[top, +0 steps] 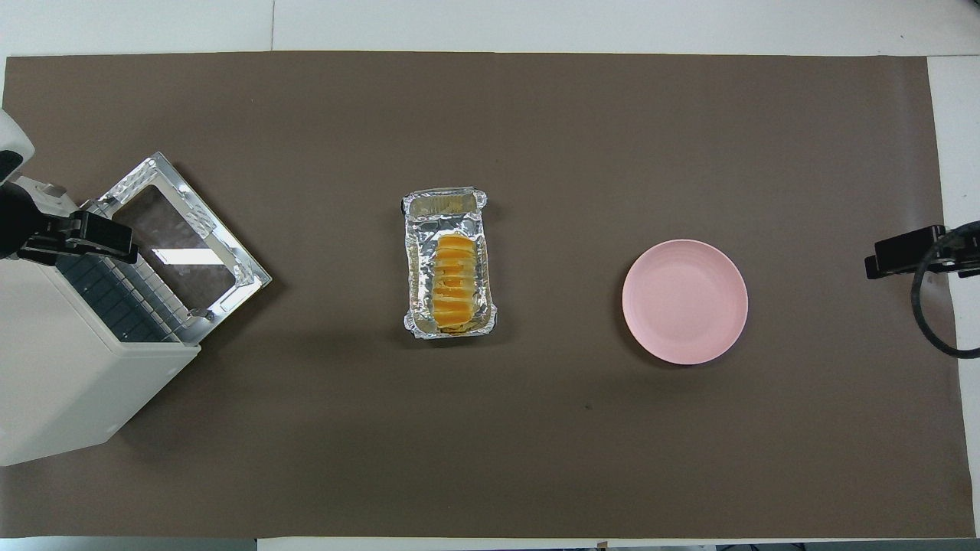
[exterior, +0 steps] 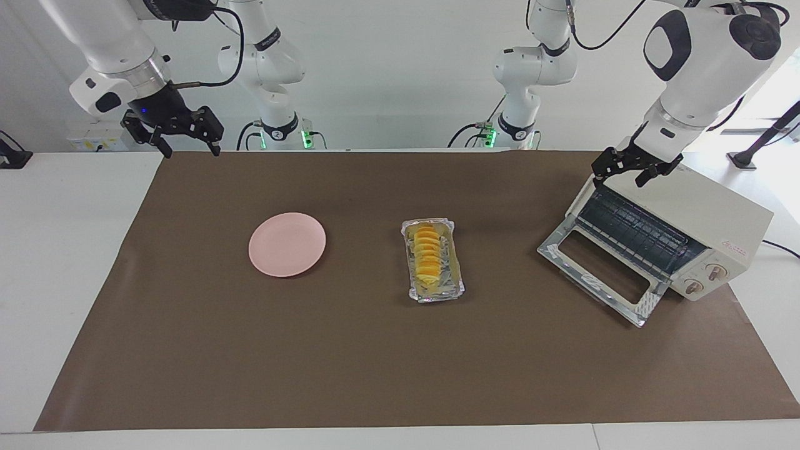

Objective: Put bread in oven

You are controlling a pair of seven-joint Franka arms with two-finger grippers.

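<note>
The bread (exterior: 427, 251) (top: 453, 285), a row of yellow-orange slices, lies in a silver foil tray (exterior: 435, 292) (top: 444, 205) at the middle of the table. The cream-white oven (exterior: 709, 209) (top: 65, 383) stands at the left arm's end, its glass door (exterior: 599, 270) (top: 182, 237) dropped open and the dark rack showing. My left gripper (exterior: 619, 180) (top: 115, 241) hangs open just over the oven's top front edge, holding nothing. My right gripper (exterior: 190, 149) (top: 888, 260) is open and empty in the air over the mat's edge at the right arm's end.
A round pink plate (exterior: 287, 244) (top: 684, 301) lies beside the tray, toward the right arm's end. A brown mat (exterior: 375, 362) (top: 536, 444) covers most of the white table.
</note>
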